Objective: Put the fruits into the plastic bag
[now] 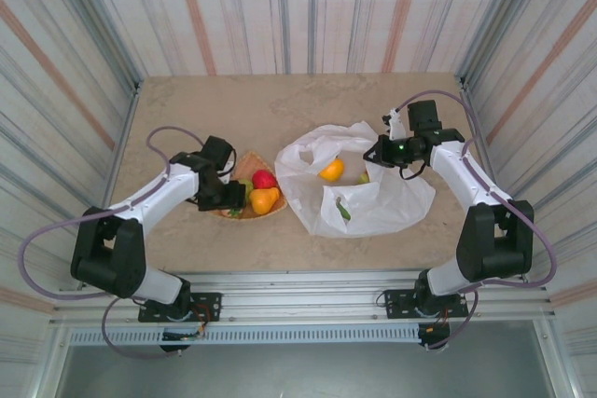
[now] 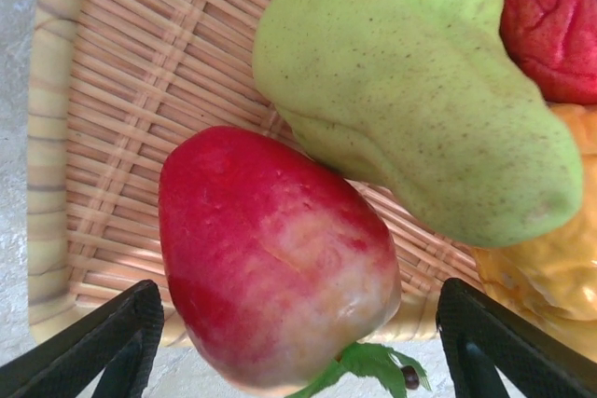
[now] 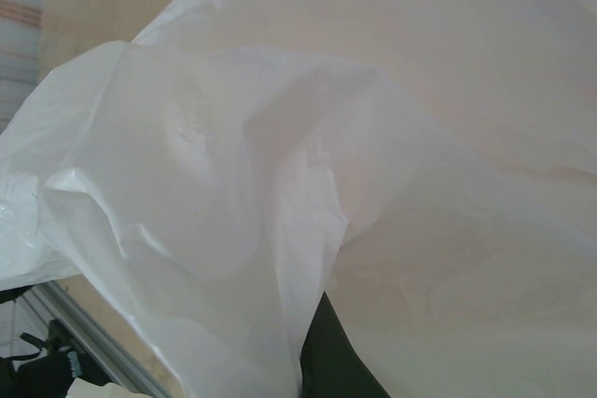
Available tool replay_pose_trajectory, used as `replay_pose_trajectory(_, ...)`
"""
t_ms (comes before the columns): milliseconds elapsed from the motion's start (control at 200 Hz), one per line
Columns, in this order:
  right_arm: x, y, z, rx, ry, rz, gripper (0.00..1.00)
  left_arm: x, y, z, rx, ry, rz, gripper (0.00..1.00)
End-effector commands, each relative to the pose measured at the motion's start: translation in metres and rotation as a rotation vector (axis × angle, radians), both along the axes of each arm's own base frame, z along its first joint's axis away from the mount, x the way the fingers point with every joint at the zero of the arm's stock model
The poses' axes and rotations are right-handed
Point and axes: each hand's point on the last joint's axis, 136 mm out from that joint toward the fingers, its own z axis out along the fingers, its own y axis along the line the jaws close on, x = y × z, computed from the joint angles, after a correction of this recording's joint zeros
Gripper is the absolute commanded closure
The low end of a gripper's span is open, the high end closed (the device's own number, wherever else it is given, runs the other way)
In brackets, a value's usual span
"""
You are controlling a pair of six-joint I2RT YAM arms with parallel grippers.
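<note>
Left wrist view: my left gripper (image 2: 298,333) stands wide, one finger in each lower corner, straddling the red fruit (image 2: 275,263) without touching it. That fruit lies on the woven plate (image 2: 131,90) near its rim, its long axis running from upper left to lower right and its leafy end at the bottom edge. The green pear (image 2: 410,90) above it tapers rightward. In the top view, the plastic bag (image 1: 392,202) sits right of centre with a yellow fruit (image 1: 331,171) inside. My right gripper (image 1: 381,150) is pinched closed on its upper right rim.
</note>
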Motion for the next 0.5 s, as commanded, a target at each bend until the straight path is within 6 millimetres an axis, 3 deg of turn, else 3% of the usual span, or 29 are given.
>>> replay_pose_trajectory(0,-0.0013,-0.0002,0.0083,-0.009,-0.017,-0.009,1.00,-0.0043,0.0016,-0.0097,0.019,0.017,0.002,0.22)
replay_pose_trajectory(496,-0.0021,0.0011,-0.0004,-0.019,0.000,-0.006,1.00,0.0026,0.0016,-0.0196,0.043,0.005,0.025,0.22)
